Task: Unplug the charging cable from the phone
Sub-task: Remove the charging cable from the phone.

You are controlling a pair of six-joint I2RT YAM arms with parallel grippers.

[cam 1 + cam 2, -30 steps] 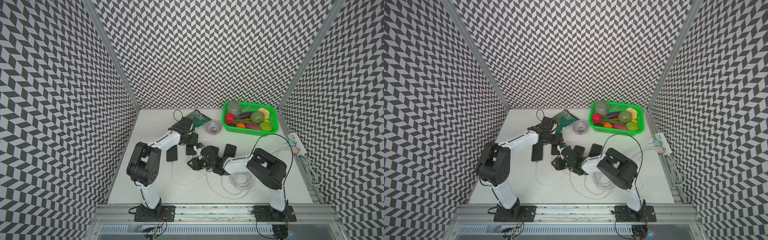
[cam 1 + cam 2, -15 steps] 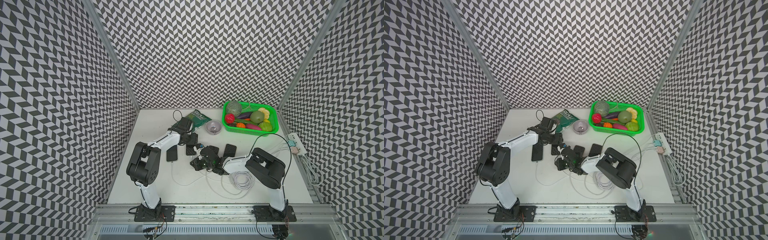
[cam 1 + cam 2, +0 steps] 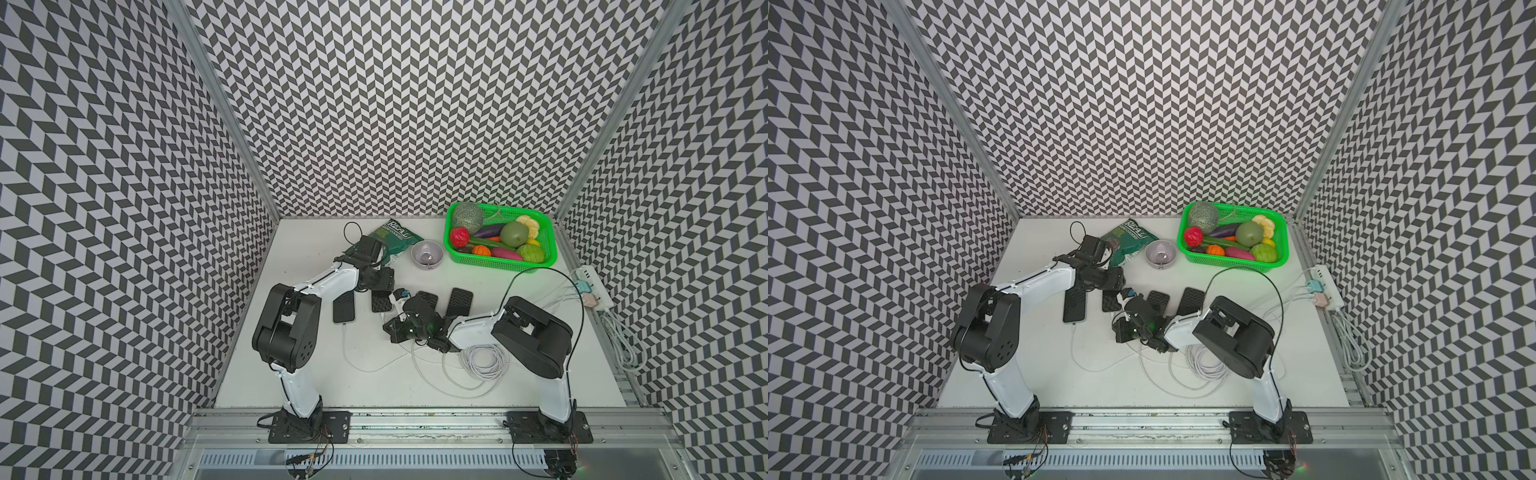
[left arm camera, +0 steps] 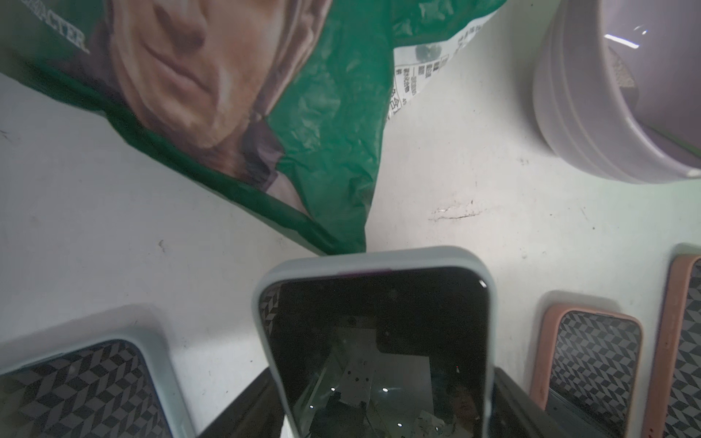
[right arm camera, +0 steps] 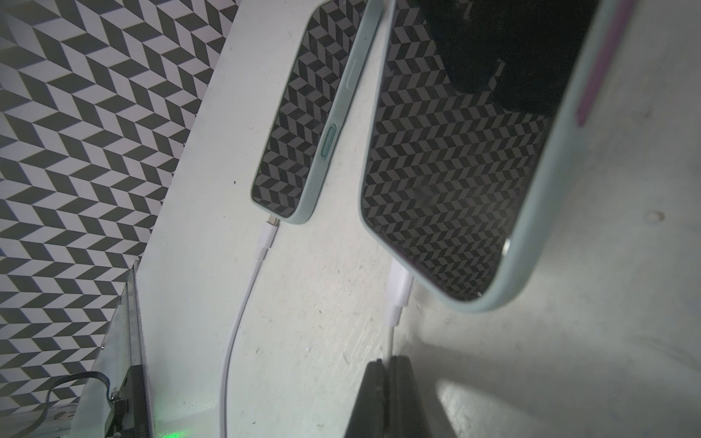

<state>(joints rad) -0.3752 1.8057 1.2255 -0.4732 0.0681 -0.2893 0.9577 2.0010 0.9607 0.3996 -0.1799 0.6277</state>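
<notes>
Table (image 3: 316, 374), white, walled with chevron panels; both arms are reached in over its middle.

Green basket (image 3: 498, 262) of toy produce is seen well beyond the right pincer (image 5: 389, 364), toward the back wall. A green snack bag (image 4: 322, 113) lies just ahead of the left pincer (image 4: 379, 411), with a pale bowl (image 4: 607, 113) beside the bag. A coil of white cable (image 3: 482, 361) is noted behind the right pincer, near that arm's elbow.

Four phones are laid in a row across the middle of the table. The phone (image 4: 379, 341), in a mint case with a dark screen, is held between the left pincer's fingers (image 4: 516, 402), which are pressed against both long sides of the case. A second mint-cased phone (image 5: 303, 125) lies beside it, with its own white lead (image 5: 242, 303) plugged in. Two pink-cased phones (image 4: 591, 360) are seen on the other side.

The charging cable (image 5: 392, 326) is pinched by the right pincer, whose jaws are closed tight on it just short of the phone's bottom edge. The white plug (image 5: 400, 284) is seated in the phone's port, directly ahead of those fingertips.
</notes>
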